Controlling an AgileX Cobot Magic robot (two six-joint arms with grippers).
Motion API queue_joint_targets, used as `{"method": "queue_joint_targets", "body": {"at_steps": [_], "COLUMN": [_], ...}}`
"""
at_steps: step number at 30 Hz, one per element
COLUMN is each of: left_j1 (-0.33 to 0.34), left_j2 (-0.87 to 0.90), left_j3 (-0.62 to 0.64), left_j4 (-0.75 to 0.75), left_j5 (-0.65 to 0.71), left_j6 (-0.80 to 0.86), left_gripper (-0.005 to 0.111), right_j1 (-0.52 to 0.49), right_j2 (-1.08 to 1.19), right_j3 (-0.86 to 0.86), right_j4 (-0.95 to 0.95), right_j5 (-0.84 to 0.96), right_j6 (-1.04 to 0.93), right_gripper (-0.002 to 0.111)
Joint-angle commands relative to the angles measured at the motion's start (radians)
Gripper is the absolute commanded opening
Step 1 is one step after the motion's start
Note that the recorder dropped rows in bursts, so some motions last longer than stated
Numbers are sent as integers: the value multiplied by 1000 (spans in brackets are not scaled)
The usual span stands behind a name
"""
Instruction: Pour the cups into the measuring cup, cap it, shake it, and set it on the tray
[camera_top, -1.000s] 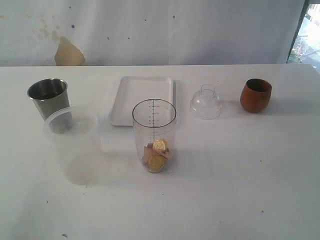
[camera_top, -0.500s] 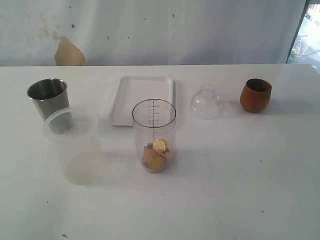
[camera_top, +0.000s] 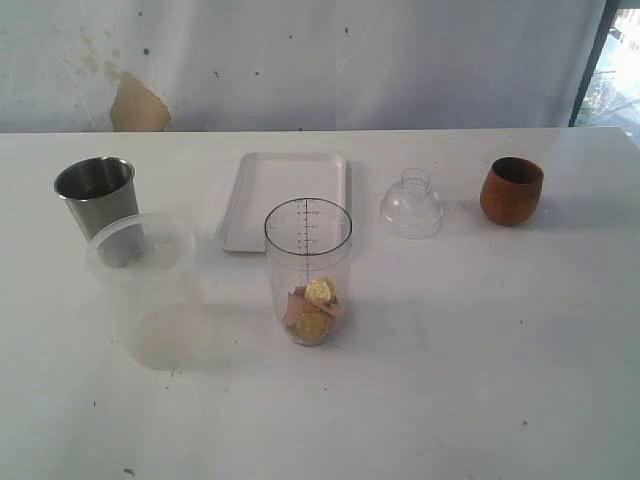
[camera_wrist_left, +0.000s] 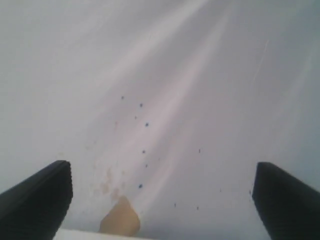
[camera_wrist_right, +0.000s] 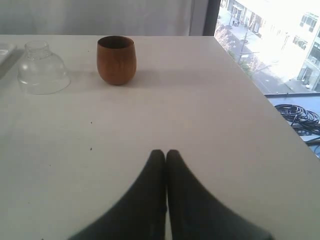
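Checking all three views: the exterior view gives the full layout on the table (camera_top: 480, 340) but shows neither arm. Measuring cup (camera_top: 308, 265) stands upright and uncapped near the table's middle, just in front of the tray (camera_top: 285, 190), with gold round pieces (camera_top: 316, 310) and something pinkish piled in its base. Cap (camera_top: 411, 205) sits neck-up on the table to the right of the tray, apart from it. Wooden cup (camera_top: 511, 190) is upright further right. Steel tumbler (camera_top: 96, 195) is upright at far left with the frosted tub (camera_top: 140, 285) right in front of it, overlapping it in this view; touching or not, can't tell. Contents of either cup: can't tell, interiors just read dark. The left wrist view adds only the left gripper (camera_wrist_left: 161, 167): fingers spread wide, gripping nothing, aimed at the white backdrop (camera_wrist_left: 200, 75) with its tan patch (camera_wrist_left: 120, 220). The right wrist view shows the right gripper (camera_wrist_right: 165, 155) with fingers pressed together over bare table, with the wooden cup and cap ahead of it and well apart from it. That view also takes in a window (camera_wrist_right: 270, 45) looking out on a street, which the exterior view catches only as a thin strip.
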Motion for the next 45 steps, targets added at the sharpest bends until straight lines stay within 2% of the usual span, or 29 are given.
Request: {"method": "queue_joint_targets", "body": {"at_steps": [1, 4, 11, 19, 25, 31, 33, 38, 45], "left_j1": [-2, -2, -2, -2, -2, -2, -2, -2, -2], "left_j2": [200, 386, 706, 1048, 1182, 1400, 1466, 1583, 1655], "left_j3": [-9, -9, -14, -136, -160, -182, -232, -343, -436], "left_j4": [8, 8, -5, -4, 34, 113, 177, 183, 221], "left_j5": [-83, -160, -368, -382, -422, -631, -633, -631, -635], "left_j6": [58, 148, 183, 237, 260, 283, 281, 280, 280], "left_gripper": [96, 95, 95, 95, 95, 95, 95, 95, 95], "right_j1": [-6, -6, -6, -6, -6, -6, -6, -6, -6], "right_j2": [-4, -4, -4, -4, -4, -4, -4, -4, -4], "right_j3": [7, 7, 7, 7, 7, 7, 7, 7, 7], "right_j4": [0, 0, 0, 0, 0, 0, 0, 0, 0], "right_j5": [-2, -2, -2, -2, -2, -2, -2, -2, -2], "right_j6": [-2, -2, -2, -2, -2, -2, -2, -2, -2], "right_gripper": [0, 0, 0, 0, 0, 0, 0, 0, 0]}}
